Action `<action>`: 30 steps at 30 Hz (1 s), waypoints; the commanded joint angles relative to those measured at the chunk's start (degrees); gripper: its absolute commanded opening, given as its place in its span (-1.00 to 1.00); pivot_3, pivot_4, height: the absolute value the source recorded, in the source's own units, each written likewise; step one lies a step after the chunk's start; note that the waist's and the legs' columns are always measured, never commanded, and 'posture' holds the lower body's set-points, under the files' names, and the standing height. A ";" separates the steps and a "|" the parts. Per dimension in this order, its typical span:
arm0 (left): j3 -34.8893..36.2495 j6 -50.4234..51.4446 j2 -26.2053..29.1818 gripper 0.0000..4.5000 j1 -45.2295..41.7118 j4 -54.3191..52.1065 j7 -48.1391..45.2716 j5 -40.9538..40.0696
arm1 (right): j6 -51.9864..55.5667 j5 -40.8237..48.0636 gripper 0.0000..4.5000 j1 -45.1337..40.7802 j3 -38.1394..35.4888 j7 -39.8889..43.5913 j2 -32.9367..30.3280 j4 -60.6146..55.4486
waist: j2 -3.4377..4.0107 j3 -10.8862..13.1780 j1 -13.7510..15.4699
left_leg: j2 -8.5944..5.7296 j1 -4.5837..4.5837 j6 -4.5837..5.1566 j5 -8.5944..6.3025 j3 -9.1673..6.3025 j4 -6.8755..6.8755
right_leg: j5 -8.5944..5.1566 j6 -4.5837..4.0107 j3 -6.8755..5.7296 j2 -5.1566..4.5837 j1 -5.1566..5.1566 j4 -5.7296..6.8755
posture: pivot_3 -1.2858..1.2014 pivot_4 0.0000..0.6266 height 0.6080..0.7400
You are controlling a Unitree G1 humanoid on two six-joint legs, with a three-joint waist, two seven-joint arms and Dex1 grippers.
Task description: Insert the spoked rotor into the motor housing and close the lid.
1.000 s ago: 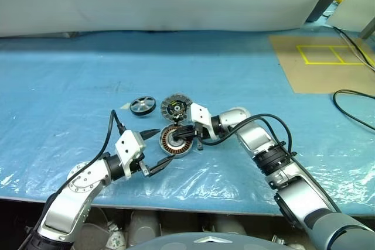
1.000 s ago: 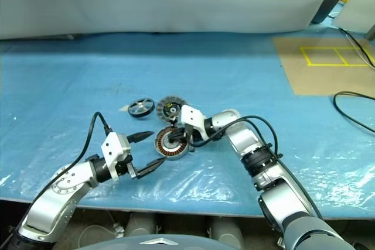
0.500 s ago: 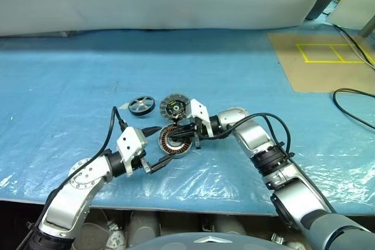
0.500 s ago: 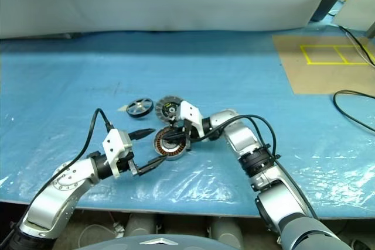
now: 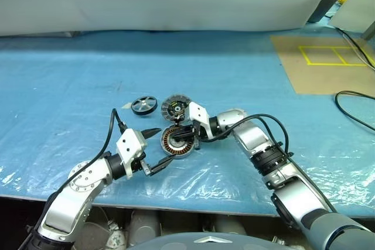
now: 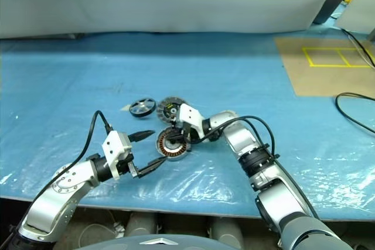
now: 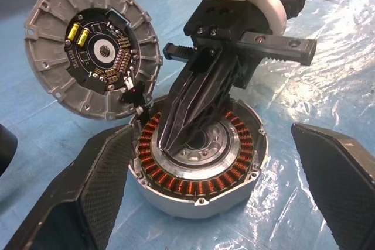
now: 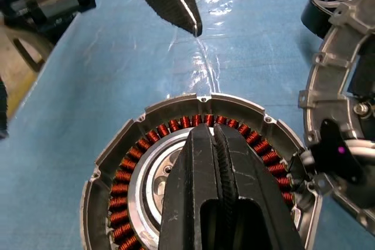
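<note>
The motor housing [image 5: 177, 143] lies flat on the blue sheet, its copper windings ringing a pale centre [image 7: 202, 144]. My right gripper [image 5: 179, 137] is shut, with nothing in it, and its tips rest in that centre. The lid [image 5: 174, 108] stands tilted just behind the housing, joined to its rim, with the ribbed face and black centre [image 7: 94, 68] showing. The spoked rotor [image 5: 143, 105] lies flat to the left of the lid. My left gripper [image 5: 163, 146] is open beside the housing's near left, and its fingers [image 7: 94, 191] flank the housing without touching it.
A crinkled blue plastic sheet [image 5: 70, 98] covers the table, whose front edge runs just below my arms. A brown board with a yellow taped square [image 5: 319, 62] lies at the back right, and a black cable [image 5: 351, 106] trails at the right edge.
My right gripper has rolled slightly about its own line while staying on the housing's centre. The left gripper, lid and rotor have kept their places.
</note>
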 commanded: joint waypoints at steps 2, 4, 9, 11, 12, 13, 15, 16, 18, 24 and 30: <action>-0.61 -0.14 -0.41 1.00 -1.12 -1.77 -0.04 -0.59 | 1.45 5.06 -0.98 -1.95 -3.36 1.60 0.76 -5.13 | 0.00 0.00 -0.07 | 0.02 -0.20 -0.16 0.09 0.00 0.00 | 0.01 0.00 -0.01 0.03 -0.21 0.05 | 0.03 -0.52 1.00; -0.67 -0.07 -0.46 1.00 -1.14 -1.84 -0.04 -0.61 | 1.30 5.11 -0.98 -1.97 -2.98 2.10 0.42 -5.85 | 0.00 0.00 -0.17 | 0.01 -0.27 -0.16 0.10 0.00 0.00 | 0.01 0.00 -0.01 0.03 -0.27 0.05 | 0.03 -0.52 1.00; -0.52 0.17 -0.36 1.00 -0.90 -2.21 0.00 -0.75 | 1.20 2.18 -0.98 -1.08 -0.87 1.04 -0.17 -4.44 | 0.00 0.00 -0.12 | 0.00 -0.28 -0.17 0.10 0.00 -0.02 | 0.01 0.00 -0.02 0.02 -0.28 0.04 | 0.03 -0.52 1.00; -0.45 0.25 -0.33 1.00 -0.71 -2.46 0.07 -0.76 | -0.70 -0.83 -0.98 -0.61 0.90 0.12 -0.94 -2.07 | 0.00 0.00 -0.12 | 0.00 -0.27 -0.17 0.10 0.00 -0.01 | 0.00 0.00 -0.02 0.02 -0.26 0.04 | 0.03 -0.52 1.00; -0.45 0.30 -0.34 1.00 -0.61 -2.59 0.10 -0.76 | -0.68 -1.62 -0.98 -0.37 1.27 -0.44 -1.05 -0.87 | 0.00 0.00 -0.12 | 0.00 -0.27 -0.17 0.10 0.00 -0.01 | 0.00 0.00 -0.02 0.01 -0.26 0.04 | 0.03 -0.52 1.00; -0.45 0.34 -0.35 1.00 -0.51 -2.72 0.15 -0.74 | -1.22 -2.55 -0.98 -0.15 1.54 -1.29 -1.13 0.55 | 0.00 0.00 -0.12 | 0.00 -0.27 -0.17 0.10 0.00 0.00 | 0.00 0.00 -0.02 0.01 -0.26 0.04 | 0.03 -0.52 1.00; -0.41 0.39 -0.33 1.00 -0.33 -2.91 0.17 -0.75 | -1.41 -4.07 -0.98 0.21 2.47 -1.41 -1.85 3.13 | 0.02 0.00 -0.12 | 0.00 -0.26 -0.17 0.10 0.00 0.02 | 0.00 0.00 -0.02 0.01 -0.25 0.04 | 0.03 -0.52 1.00; -0.38 0.41 -0.31 1.00 -0.20 -3.03 0.20 -0.76 | -2.34 -4.56 -0.98 0.44 2.69 -1.42 -2.19 3.80 | 0.02 0.00 -0.13 | -0.01 -0.22 -0.17 0.10 0.02 0.01 | 0.00 0.00 -0.01 0.00 -0.23 0.04 | 0.03 -0.52 1.00; -0.22 0.45 -0.22 1.00 0.00 -3.18 0.24 -0.79 | -2.02 -4.21 -0.98 0.70 2.75 -0.94 -2.73 3.17 | 0.02 0.00 -0.12 | 0.01 -0.04 -0.17 0.09 0.01 0.01 | -0.01 -0.01 -0.02 0.00 -0.06 0.03 | 0.03 -0.52 1.00; -0.22 1.22 -0.32 1.00 -0.87 -3.41 0.57 -0.97 | 1.34 1.76 -0.98 0.62 -0.44 0.11 -1.13 -2.89 | 0.02 0.00 0.01 | 0.00 0.01 -0.16 0.09 0.00 0.05 | 0.00 -0.01 -0.01 -0.01 0.03 0.03 | 0.03 -0.52 1.00; -0.54 1.52 -0.32 1.00 -1.43 -3.32 0.44 -0.99 | 1.89 5.08 -0.98 -0.46 -2.48 0.86 0.08 -6.62 | 0.02 0.01 -0.16 | 0.02 -0.26 -0.17 0.10 0.00 0.03 | 0.00 -0.01 -0.01 0.02 -0.25 0.04 | 0.03 -0.52 1.00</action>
